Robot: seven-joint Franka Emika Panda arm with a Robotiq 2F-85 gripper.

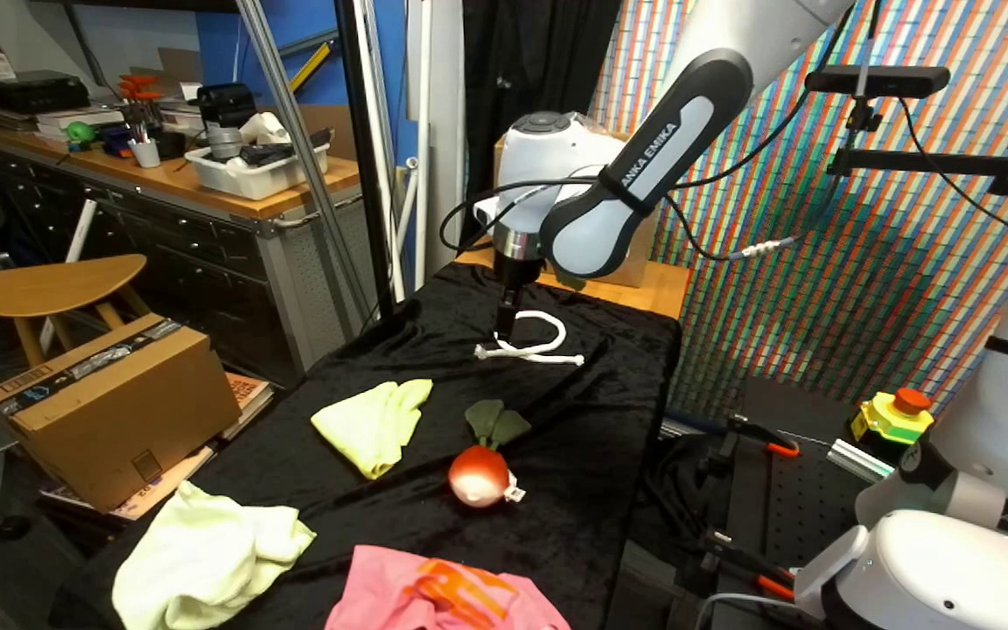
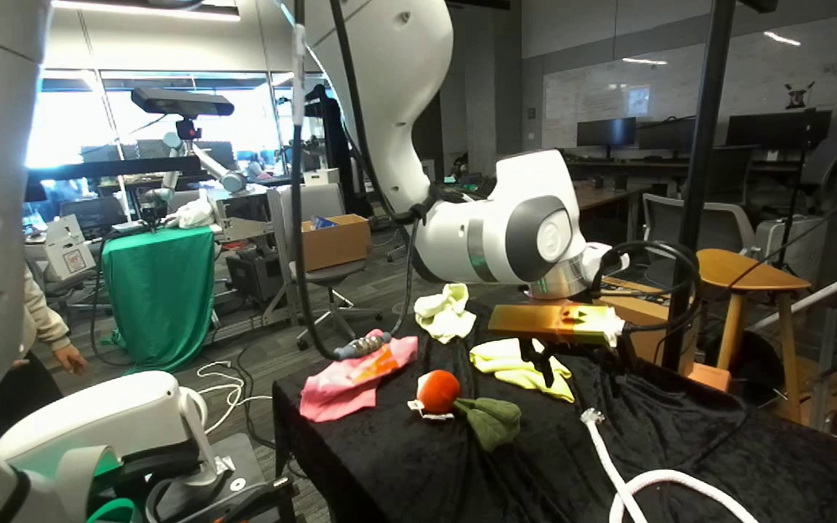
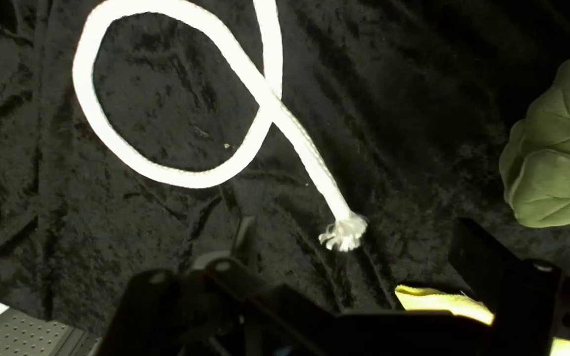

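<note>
Black-draped bench (image 1: 605,455) | pale-green cloth (image 1: 211,560), crumpled | yellow cloth (image 1: 373,424), loosely folded | pink cloth (image 1: 408,599), orange-marked | green-leaved radish-like plush toy (image 1: 478,477), lying on its side | gripper (image 1: 504,337) released, fingers spread, above one frayed end of the white rope (image 3: 271,103) | white rope lying on the bench, looped once, its strands crossing

Over there, glare whitens the wide glass windows (image 2: 73,116); down here the looped white rope (image 3: 269,105) bleaches out against dim, crinkled black velvet cloth (image 3: 413,148).
</note>
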